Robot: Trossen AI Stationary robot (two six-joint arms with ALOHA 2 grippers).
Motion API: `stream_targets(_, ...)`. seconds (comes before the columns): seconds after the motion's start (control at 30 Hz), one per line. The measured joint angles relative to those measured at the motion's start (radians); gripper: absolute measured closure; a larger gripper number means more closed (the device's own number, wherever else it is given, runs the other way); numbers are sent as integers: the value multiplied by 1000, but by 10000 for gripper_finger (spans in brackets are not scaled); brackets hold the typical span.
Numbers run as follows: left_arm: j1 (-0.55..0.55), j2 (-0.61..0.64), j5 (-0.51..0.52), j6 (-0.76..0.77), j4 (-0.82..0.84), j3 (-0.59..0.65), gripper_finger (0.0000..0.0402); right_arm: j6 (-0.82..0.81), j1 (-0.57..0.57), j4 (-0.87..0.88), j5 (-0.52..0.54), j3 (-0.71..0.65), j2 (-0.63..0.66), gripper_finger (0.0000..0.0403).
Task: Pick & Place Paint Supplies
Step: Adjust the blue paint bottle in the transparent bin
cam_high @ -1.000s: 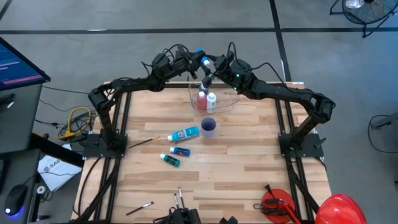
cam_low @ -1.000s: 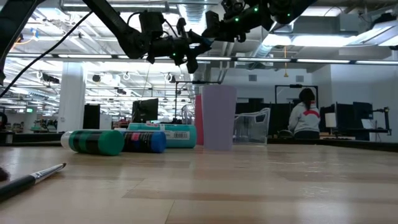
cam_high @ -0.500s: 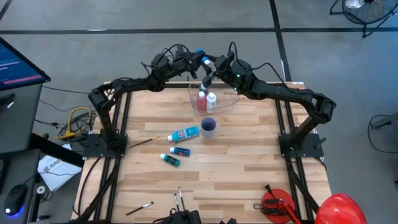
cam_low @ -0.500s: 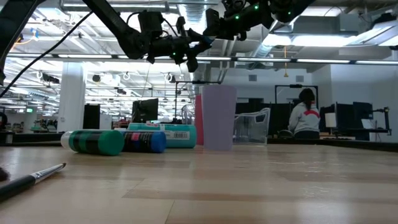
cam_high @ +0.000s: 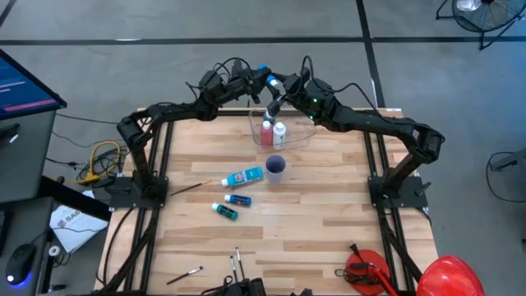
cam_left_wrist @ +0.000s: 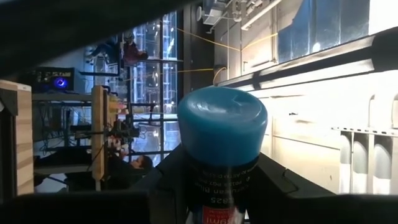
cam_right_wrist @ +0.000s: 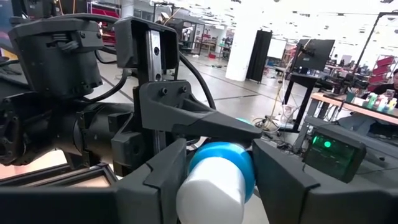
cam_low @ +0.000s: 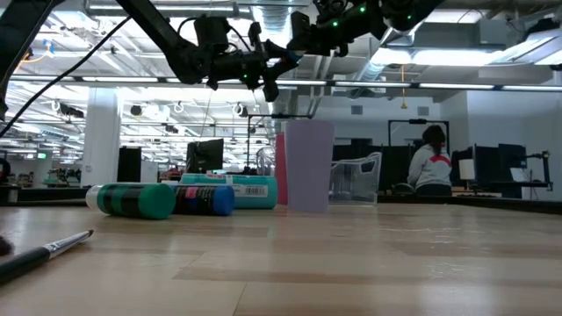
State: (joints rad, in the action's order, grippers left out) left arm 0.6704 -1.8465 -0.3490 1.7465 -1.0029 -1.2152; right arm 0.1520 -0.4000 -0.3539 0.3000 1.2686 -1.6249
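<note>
Two-handed hold on one small blue plastic paint bottle with a white cap [cam_high: 265, 72], raised in the air over the far edge of the pale wooden tabletop [cam_high: 329, 214]. Left hand [cam_high: 260, 76] clamped around the blue body, seen in its wrist view with the rounded blue end [cam_left_wrist: 222, 134] pointing outward between the dark fingers. Right hand [cam_high: 277, 85] closed from the opposite side at the cap end, fingers pressed against the bottle just behind the white cap [cam_right_wrist: 208, 196]. Directly below, a clear plastic tub [cam_high: 297, 134] holding an upright red bottle [cam_high: 266, 131] and a white bottle [cam_high: 279, 130] side by side. Nearer the middle, a small blue-purple cup [cam_high: 275, 166], and just beside it a larger light blue tube [cam_high: 244, 177] lying flat. Close by, lying down, a small dark blue bottle [cam_high: 238, 200] and a teal bottle [cam_high: 224, 211]. Scattered apart from these, thin dark-tipped brushes: one beside the light blue tube [cam_high: 189, 187], others near the front edge [cam_high: 236, 263].
</note>
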Motion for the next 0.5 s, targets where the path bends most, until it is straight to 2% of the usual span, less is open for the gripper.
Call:
stream_targets(0.23, 0, 0, -27, -3, -9, 1, 299, -3, 0, 17, 2, 0, -1, 247)
stream_targets(0.37, 0, 0, -52, -3, -6, 2, 299, -15, 5, 52, 87, 1, -1, 251)
stream_targets(0.5, -1, 0, -49, -8, -5, 2, 299, -22, 6, 58, 94, 1, -2, 263)
